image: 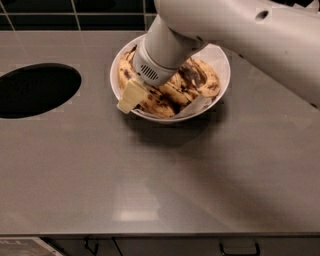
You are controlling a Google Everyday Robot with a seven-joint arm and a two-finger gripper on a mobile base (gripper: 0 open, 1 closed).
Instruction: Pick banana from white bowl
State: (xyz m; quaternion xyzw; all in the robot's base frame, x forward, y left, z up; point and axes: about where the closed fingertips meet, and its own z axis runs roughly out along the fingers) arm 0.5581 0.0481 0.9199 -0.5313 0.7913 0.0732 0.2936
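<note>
A wide white bowl point(223, 59) with a thin paper liner point(201, 104) stands at the back middle of the steel counter. It holds several overripe bananas point(194, 82), yellow with dark brown-black spots. My gripper point(132, 97) reaches down from the upper right into the front left part of the bowl. Its cream tip lies against the bananas at the rim. The white arm point(235, 25) covers the bowl's back part and whatever lies under the wrist.
A large dark round hole point(37, 90) is cut into the grey counter point(160, 180) at the left. A dark tiled wall point(75, 12) runs along the back. Drawer handles point(239, 248) show below the counter's front edge.
</note>
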